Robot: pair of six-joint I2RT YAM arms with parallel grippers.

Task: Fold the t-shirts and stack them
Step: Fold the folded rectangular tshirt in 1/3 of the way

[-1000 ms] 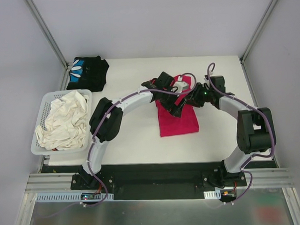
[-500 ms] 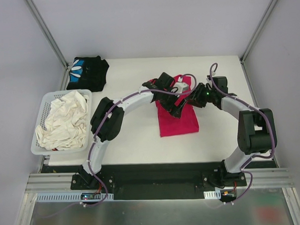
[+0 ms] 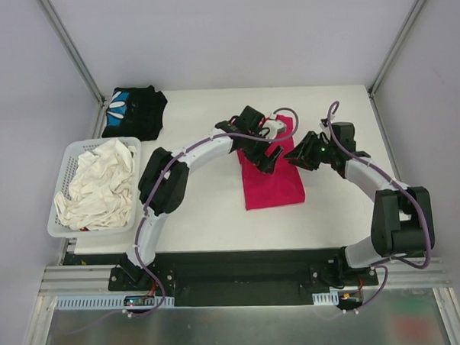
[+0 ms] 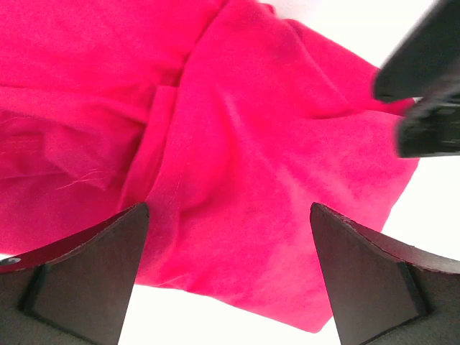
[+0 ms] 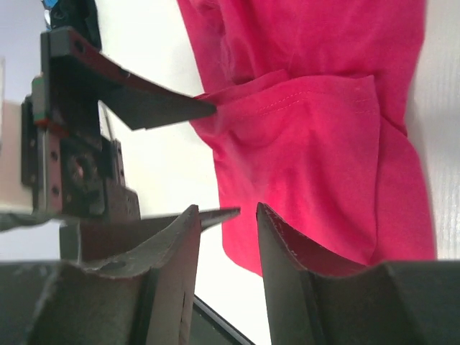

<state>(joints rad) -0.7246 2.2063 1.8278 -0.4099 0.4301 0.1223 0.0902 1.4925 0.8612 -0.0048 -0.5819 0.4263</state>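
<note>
Shirt (image 3: 275, 184) edge lies under released left hand (image 3: 265, 165); right hand (image 3: 292, 156), released, just beside.

L gripper (image 4: 226, 212) jaws wide apart; R gripper (image 5: 226, 210) jaws half apart, near it, w/ tips facing it

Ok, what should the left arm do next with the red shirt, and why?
Probably lower the left end effector and close on the magenta shirt: its jaws stand wide open over the cloth, gripping nothing, while the right end effector is open beside the shirt's edge.
</note>
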